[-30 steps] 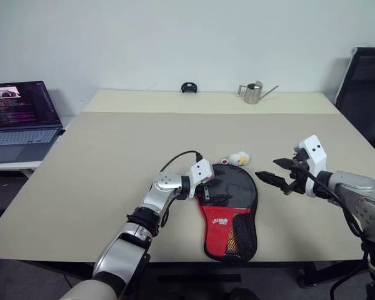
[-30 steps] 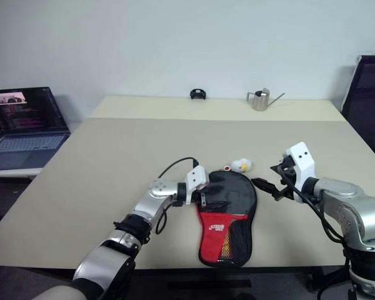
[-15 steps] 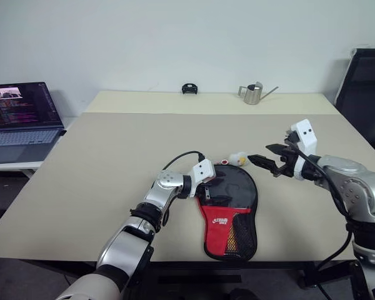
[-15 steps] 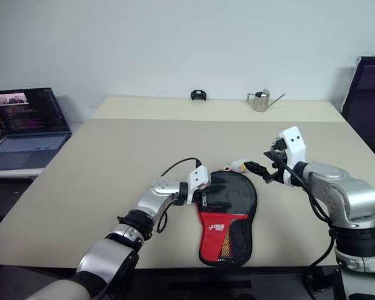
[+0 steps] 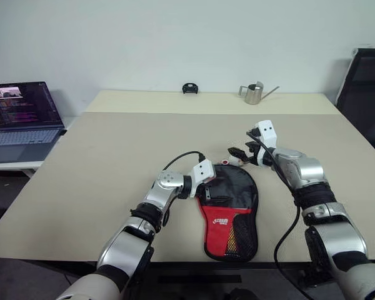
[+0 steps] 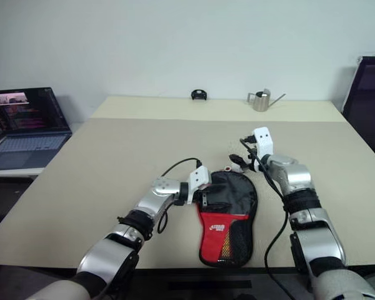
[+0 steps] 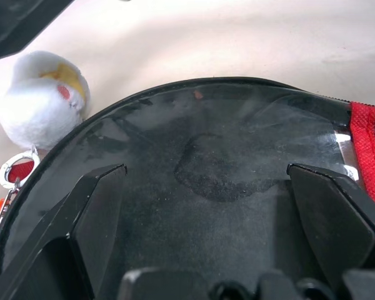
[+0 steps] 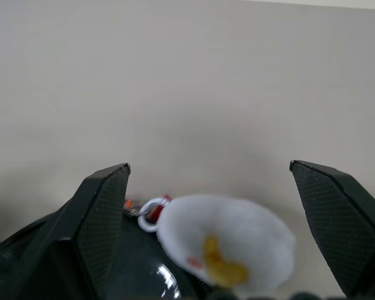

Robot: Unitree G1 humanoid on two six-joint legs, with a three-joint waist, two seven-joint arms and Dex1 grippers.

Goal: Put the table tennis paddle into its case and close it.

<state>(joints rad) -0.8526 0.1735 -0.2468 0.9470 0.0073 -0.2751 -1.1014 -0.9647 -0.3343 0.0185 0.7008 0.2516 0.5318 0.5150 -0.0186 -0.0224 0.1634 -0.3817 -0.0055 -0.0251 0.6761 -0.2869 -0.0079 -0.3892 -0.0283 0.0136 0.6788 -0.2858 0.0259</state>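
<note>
Paddle case (image 5: 230,209), lying near the table's (image 5: 94,162) front edge, looks soft and floppy to us, so with our left gripper (image 5: 214,192) spread over it and right gripper (image 5: 240,154) released above the white charm (image 7: 42,98), we'd pinch the zipper rim.

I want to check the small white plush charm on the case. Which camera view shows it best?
The left wrist view: the white plush charm is near and whole, beside the case, with its ring. The right wrist view shows it near but blurred. In the eye views the right gripper mostly covers it.

Black-red case (image 5: 230,212) flat on table (image 5: 112,162)
</note>
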